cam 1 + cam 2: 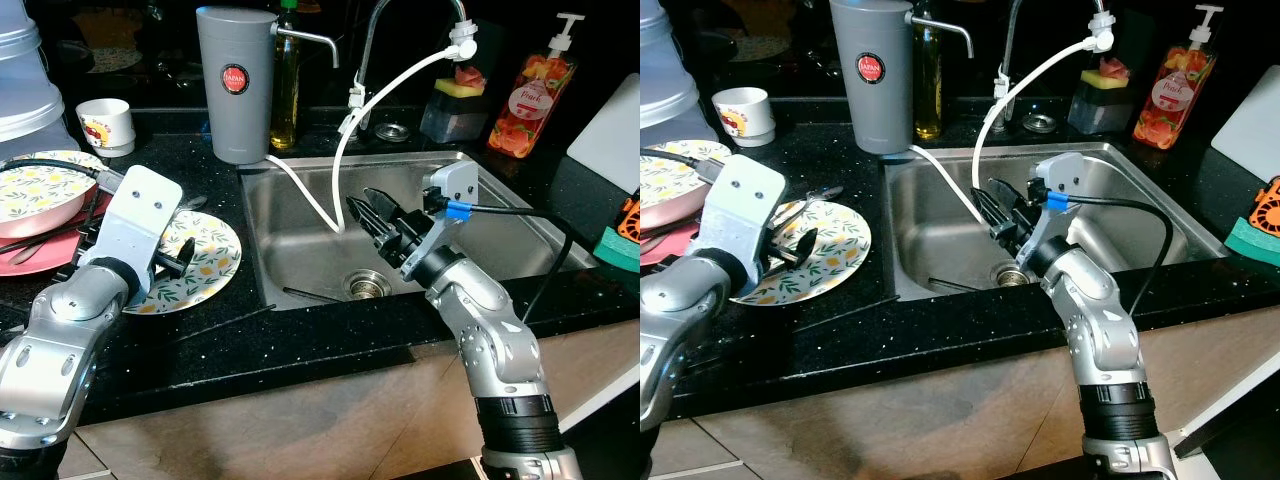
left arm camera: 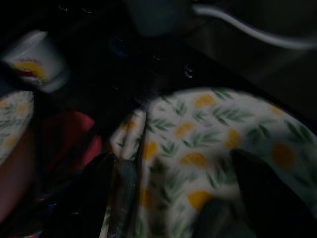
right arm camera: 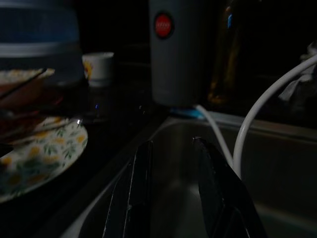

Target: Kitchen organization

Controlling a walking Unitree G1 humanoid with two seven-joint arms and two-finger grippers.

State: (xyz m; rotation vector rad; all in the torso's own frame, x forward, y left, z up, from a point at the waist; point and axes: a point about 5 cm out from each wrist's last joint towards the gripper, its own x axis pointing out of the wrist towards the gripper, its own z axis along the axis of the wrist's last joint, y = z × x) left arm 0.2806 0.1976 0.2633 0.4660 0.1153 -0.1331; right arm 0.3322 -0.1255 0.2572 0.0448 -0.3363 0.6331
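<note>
Our left gripper point(image 1: 172, 262) hangs just over the near edge of the flat round plate printed with yellow lemons and green leaves point(image 1: 205, 255), its black fingers spread apart and holding nothing; the left wrist view shows that plate directly beneath them, with a thin dark utensil point(image 2: 124, 183) lying along its rim. Our right gripper point(image 1: 375, 215) hovers above the stainless steel sink point(image 1: 290, 215), fingers parted a little and empty, close beside the white flexible hose point(image 1: 335, 165) that loops down from the chrome tap point(image 1: 375, 40). Left of the plate sits a lemon-patterned bowl on a red plate point(image 1: 40, 190), and farther back a small white cup point(image 1: 105, 123) and a tall grey cylindrical canister point(image 1: 235, 85). We judge the main risk to be a shallow pinch on the plate rim: it could slide toward the counter's near edge or knock the utensil off. Over the sink, swinging the right arm could snag the hose.
</note>
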